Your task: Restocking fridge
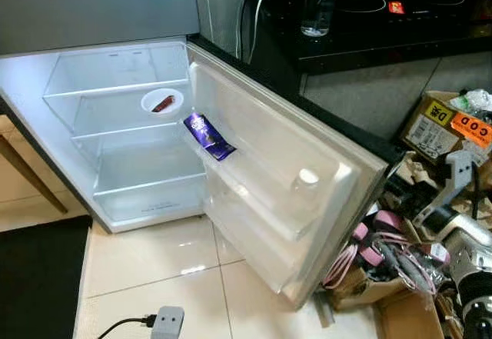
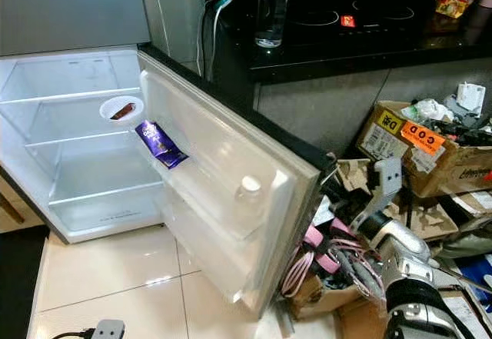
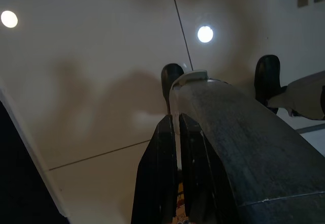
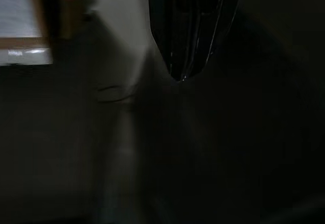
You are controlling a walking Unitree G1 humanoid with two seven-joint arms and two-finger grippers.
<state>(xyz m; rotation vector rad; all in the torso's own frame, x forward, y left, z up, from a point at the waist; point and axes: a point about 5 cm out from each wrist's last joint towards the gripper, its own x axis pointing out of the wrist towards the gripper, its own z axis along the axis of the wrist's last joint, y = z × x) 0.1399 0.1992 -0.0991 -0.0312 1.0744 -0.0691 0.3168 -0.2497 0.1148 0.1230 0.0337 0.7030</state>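
The small fridge point(image 1: 31, 116) stands open, and its door point(image 1: 323, 162) is swung out towards me on the right. A white bowl point(image 1: 162, 101) with a brown-red item in it rests on the middle glass shelf. A purple snack packet point(image 1: 207, 137) leans in the door's top rack, and a clear bottle with a white cap point(image 1: 307, 179) stands further along the door. My left gripper point(image 3: 175, 118) hangs shut and empty over pale floor tiles. My right gripper point(image 4: 180, 75) is shut in deep shade, and its silver arm point(image 2: 400, 254) hangs at the lower right.
A clear water bottle point(image 1: 319, 4) stands on the black counter point(image 1: 361, 39) behind the door. Cardboard boxes point(image 2: 415, 143) and a heap of pink cables point(image 2: 323, 250) crowd the floor right of the door. A grey part of my left arm hangs over the tiles, beside a dark mat point(image 1: 38, 277).
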